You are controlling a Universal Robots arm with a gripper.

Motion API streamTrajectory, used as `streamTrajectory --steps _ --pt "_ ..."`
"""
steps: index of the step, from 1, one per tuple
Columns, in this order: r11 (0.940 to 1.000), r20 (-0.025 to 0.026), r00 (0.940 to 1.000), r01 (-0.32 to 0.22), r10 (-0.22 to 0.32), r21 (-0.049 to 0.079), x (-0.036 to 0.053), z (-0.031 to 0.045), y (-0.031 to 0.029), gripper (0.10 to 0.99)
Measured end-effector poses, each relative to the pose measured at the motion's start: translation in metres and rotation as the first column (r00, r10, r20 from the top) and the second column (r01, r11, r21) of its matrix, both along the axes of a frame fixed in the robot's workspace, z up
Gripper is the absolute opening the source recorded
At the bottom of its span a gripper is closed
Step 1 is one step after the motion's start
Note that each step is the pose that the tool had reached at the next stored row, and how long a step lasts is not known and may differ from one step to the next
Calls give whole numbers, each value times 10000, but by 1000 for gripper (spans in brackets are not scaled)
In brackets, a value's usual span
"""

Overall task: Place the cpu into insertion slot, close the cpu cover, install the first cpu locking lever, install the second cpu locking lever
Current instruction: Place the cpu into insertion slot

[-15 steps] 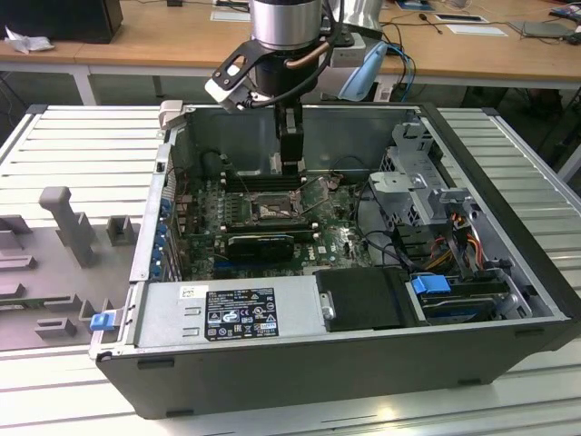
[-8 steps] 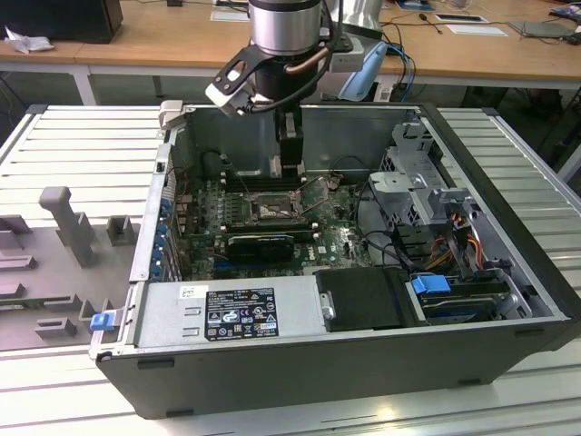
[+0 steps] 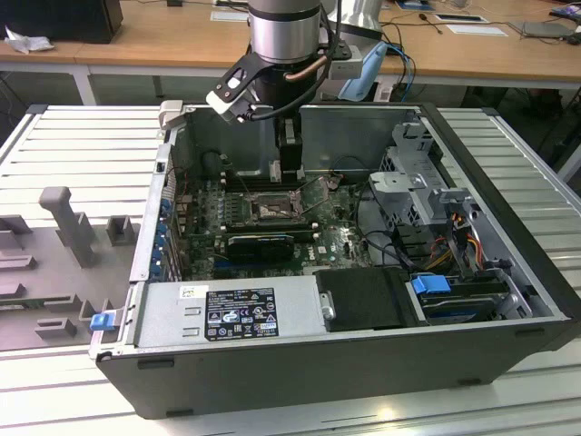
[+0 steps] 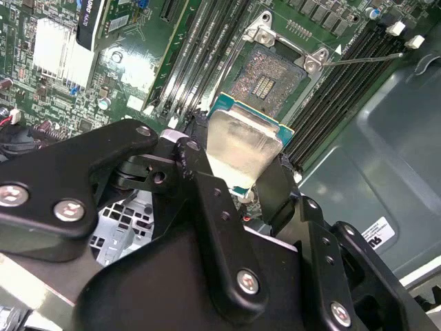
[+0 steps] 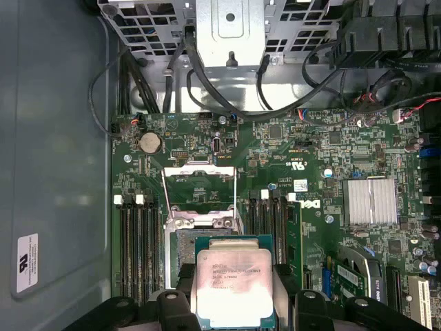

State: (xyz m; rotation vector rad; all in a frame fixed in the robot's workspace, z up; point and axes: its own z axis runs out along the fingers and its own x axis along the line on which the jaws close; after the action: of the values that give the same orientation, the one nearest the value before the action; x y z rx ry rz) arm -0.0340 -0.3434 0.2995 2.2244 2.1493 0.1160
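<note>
We hold the cpu [image 5: 234,283] clamped in our gripper [image 4: 240,176], over the open insertion slot [image 4: 265,83] on the motherboard [image 5: 310,152]; placing is underway, and seating calls for squared edges.

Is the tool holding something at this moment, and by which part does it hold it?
Yes. The tool holds the cpu by two opposite edges; the insertion slot is empty.
</note>
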Motion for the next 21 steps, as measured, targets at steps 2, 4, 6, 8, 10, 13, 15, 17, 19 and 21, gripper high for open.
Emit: streamTrajectory --steps 2,4,6,8,10,13,15,17,19,21 --pt "10000 0 10000 0 0 0 0 -23 0 529" --pt "10000 0 10000 0 0 -1 0 -43 0 529" --pt "10000 0 10000 1 -1 0 -1 -57 0 529" --pt "10000 0 10000 0 0 0 -1 -69 0 529" --pt "10000 0 10000 0 0 0 -1 -81 0 529" --pt "10000 0 10000 1 -1 0 -1 -115 0 529" --pt "10000 0 10000 0 0 0 -1 -127 0 529" --pt "10000 0 10000 2 -2 -1 -3 -137 0 529" --pt "10000 0 10000 0 0 -1 -6 -167 8 529" --pt "10000 0 10000 1 -1 -1 -11 -204 19 529"
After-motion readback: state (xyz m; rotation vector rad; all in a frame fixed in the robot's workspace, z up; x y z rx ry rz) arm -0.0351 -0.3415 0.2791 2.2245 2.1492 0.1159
